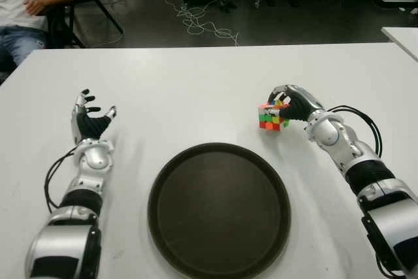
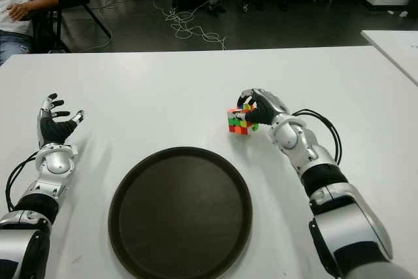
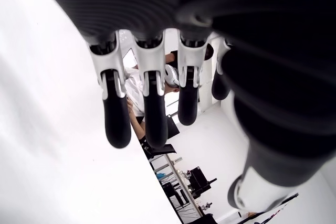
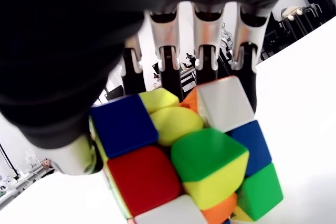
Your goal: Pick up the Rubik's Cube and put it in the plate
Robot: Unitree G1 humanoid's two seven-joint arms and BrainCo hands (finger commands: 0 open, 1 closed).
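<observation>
Right wrist view shows my right hand (image 4: 173, 72) curled around the Rubik's Cube (image 4: 184, 156), fingers (image 4: 205, 59) wrapped over its far side, holding it at the white table (image 1: 196, 76) just beyond the dark plate (image 1: 219, 210), while my left hand (image 1: 88, 122) shows spread, empty, left of the plate.

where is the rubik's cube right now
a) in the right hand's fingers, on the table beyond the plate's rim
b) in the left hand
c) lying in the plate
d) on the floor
a: the right hand curls its fingers around the Rubik's Cube, outside the empty plate; the left hand is open, left of the plate.
</observation>
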